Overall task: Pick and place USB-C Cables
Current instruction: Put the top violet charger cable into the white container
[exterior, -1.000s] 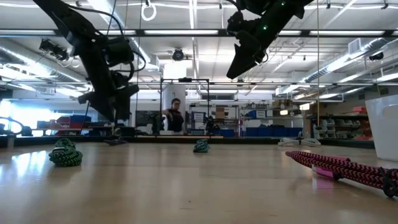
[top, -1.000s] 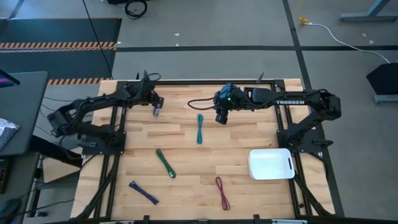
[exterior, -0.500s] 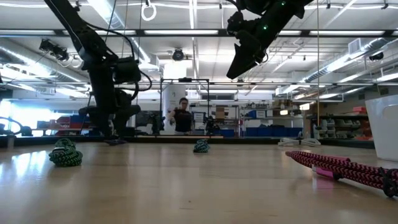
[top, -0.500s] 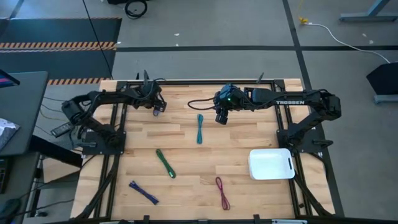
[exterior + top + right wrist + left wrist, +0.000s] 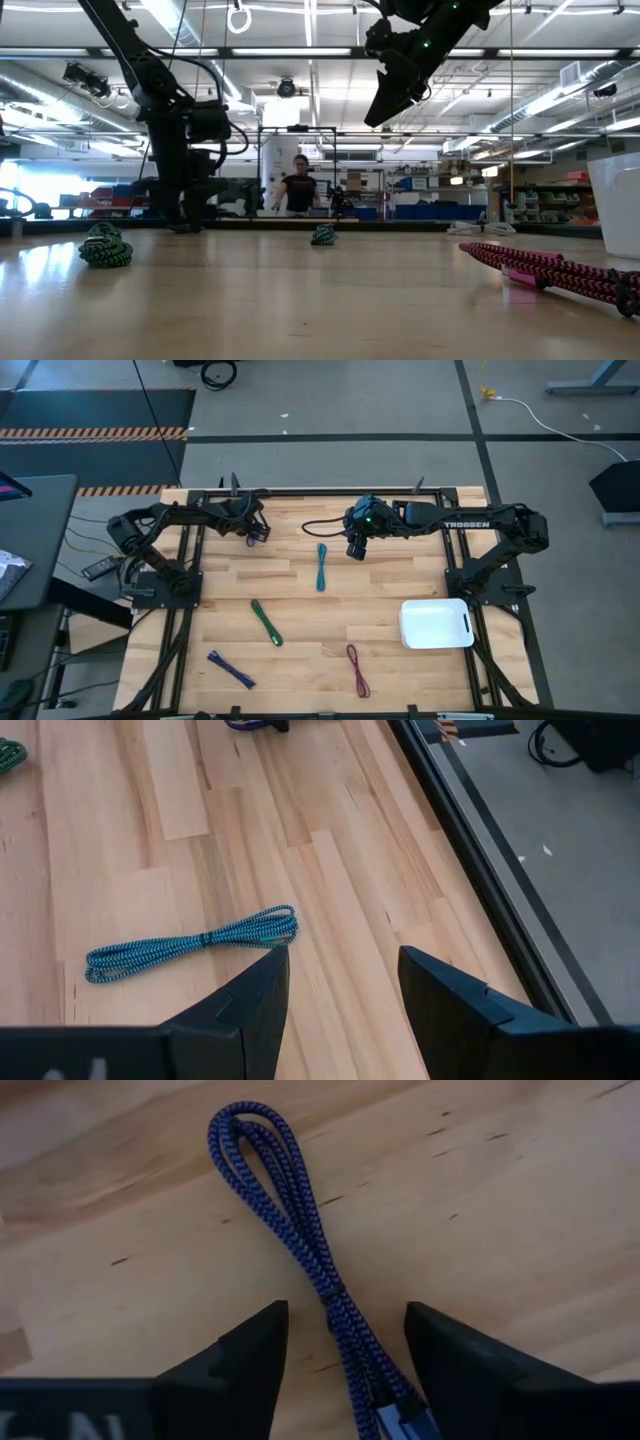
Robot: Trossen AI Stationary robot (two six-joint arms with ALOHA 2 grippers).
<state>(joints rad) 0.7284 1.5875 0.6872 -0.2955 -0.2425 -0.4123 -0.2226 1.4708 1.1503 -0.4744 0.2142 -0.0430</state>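
Observation:
A purple braided USB-C cable lies flat on the wood near the table's far left. My left gripper points down over it, open, with one finger on each side of the plug end and a gap showing at both. In the high view it is my left gripper. My right gripper hangs open above the table's far middle, raised well clear. The teal cable lies just nearward of it, also in the right wrist view. The green, blue and maroon cables lie nearer. No pale grey cable shows.
A white bin stands on the table's right side. Black frame rails run along the far edge. In the low view the green cable and the maroon cable lie in front. A person stands in the room beyond.
My left arm has drawn its elbow in. Its gripper has lowered and tipped to point more steeply down over the purple cable. The person in the room behind has walked to the right.

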